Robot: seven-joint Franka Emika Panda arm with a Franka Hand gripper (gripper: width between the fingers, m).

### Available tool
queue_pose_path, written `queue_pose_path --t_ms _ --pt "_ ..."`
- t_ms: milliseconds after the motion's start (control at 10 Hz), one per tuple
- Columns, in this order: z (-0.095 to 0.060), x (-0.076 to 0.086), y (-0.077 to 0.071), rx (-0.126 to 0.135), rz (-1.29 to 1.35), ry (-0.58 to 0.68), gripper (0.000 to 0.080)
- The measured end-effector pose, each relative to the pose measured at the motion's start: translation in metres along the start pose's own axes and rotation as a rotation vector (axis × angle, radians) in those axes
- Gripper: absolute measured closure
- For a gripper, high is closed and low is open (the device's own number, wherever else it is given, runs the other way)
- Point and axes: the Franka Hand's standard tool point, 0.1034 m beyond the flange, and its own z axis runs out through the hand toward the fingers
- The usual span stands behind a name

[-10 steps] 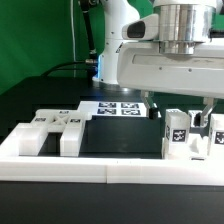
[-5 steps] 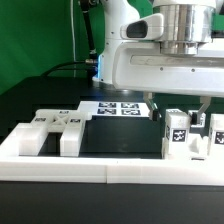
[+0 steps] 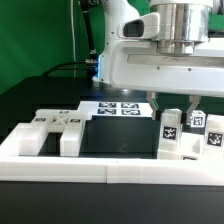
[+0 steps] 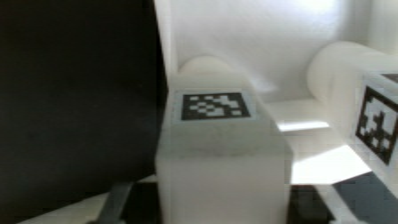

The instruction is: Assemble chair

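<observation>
Of the chair, a tall white block (image 3: pixel 171 132) with a black-and-white tag stands at the exterior view's right, against the low border wall. My gripper (image 3: pixel 174 110) comes down over it, one finger on each side. In the wrist view the same block (image 4: pixel 217 140) fills the middle and the dark fingers (image 4: pixel 132 200) press against its two sides, so my gripper (image 4: pixel 217 200) is shut on it. More tagged chair pieces (image 3: pixel 200 124) stand close beside it on the right, also seen as a rounded white piece (image 4: pixel 347 75). Other chair parts (image 3: pixel 55 128) lie at the left.
The low white border wall (image 3: pixel 100 166) runs along the front of the black table. The marker board (image 3: pixel 120 107) lies flat behind, near the arm's base. A green backdrop closes off the rear.
The fingers have closed from wide open onto the tagged block. The block has shifted slightly toward the exterior view's left, and more of a tagged piece behind it now shows.
</observation>
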Motion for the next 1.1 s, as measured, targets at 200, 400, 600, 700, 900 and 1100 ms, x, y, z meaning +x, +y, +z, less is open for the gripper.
queue_pose_path --t_ms 200,400,600,700,900,1100 --pt "0.001 0.0 0.007 -0.01 0.118 -0.006 0.0507" --pt "0.001 0.0 0.01 -0.015 0.136 -0.011 0.0505" --pt "-0.001 0.002 0.011 -0.012 0.122 -0.011 0.0451" --pt "-0.006 0.006 0.013 -0.007 0.121 -0.006 0.0451" --pt "-0.02 0.007 0.007 0.009 0.137 -0.004 0.0285" --pt "-0.031 0.002 0.002 0.023 0.139 0.0 0.0155"
